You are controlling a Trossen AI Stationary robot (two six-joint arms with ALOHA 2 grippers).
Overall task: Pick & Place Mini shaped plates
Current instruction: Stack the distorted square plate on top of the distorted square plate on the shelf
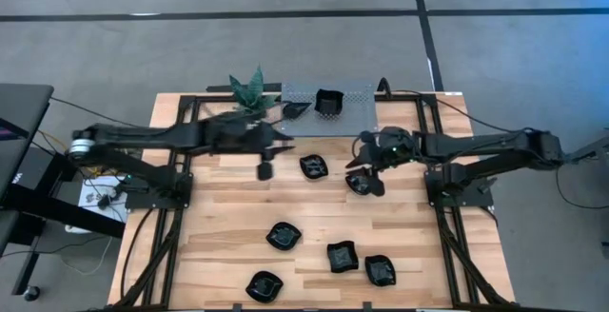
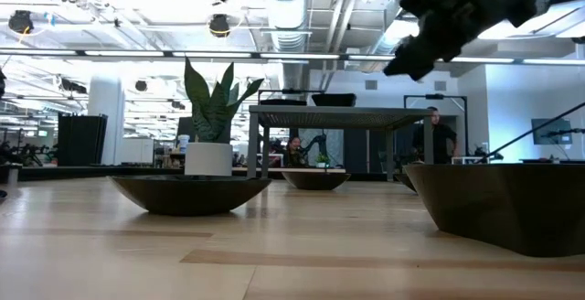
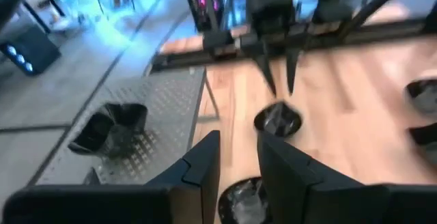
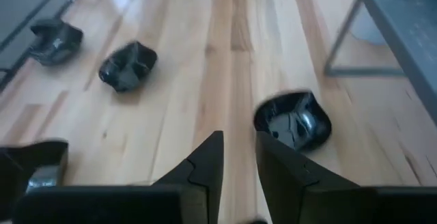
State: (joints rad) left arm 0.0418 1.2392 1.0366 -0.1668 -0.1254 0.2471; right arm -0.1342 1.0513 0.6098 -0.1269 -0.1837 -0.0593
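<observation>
Several small black shaped plates lie on the wooden table; two more sit on a raised grey metal platform (image 1: 357, 112) at the far edge, one (image 1: 328, 102) deep, one (image 1: 297, 109) flat. My right gripper (image 1: 367, 173) hovers open, fingers slanting to the left, well above a plate (image 1: 362, 185); in the left wrist view its fingers (image 3: 268, 74) stand over that plate (image 3: 276, 119). My left gripper (image 1: 266, 167) hangs open above bare wood, left of another plate (image 1: 313, 166), which shows ahead of its fingers (image 3: 242, 198). Both grippers hold nothing.
Other plates lie toward the near edge (image 1: 283, 236), (image 1: 343, 256), (image 1: 381, 270), (image 1: 264, 285). A potted plant (image 1: 249, 91) stands left of the platform. The platform's leg (image 4: 341, 39) rises near the far plates. Bare wood lies on the table's left half (image 1: 214, 217).
</observation>
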